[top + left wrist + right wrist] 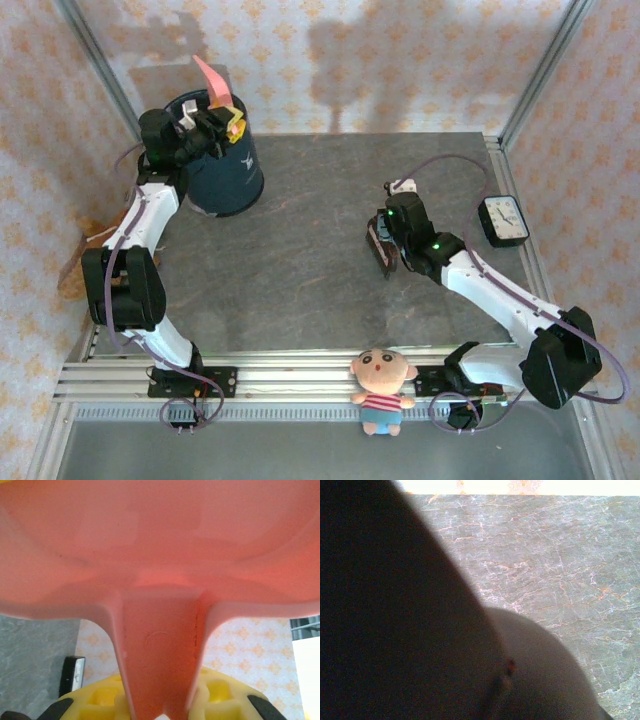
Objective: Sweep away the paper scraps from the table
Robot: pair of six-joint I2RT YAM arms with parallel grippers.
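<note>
My left gripper is shut on the handle of a pink dustpan, which it holds tilted up over a dark blue bin at the table's back left. In the left wrist view the fingers clamp the dustpan's handle. My right gripper is well above the grey table right of centre, shut on a dark brush. The brush is a dark blur in the right wrist view, with bare table beyond. The paper scraps are out of view.
A white clock lies near the table's right rail. A small doll sits on the front rails between the two arm bases. Floral walls close in the back and both sides.
</note>
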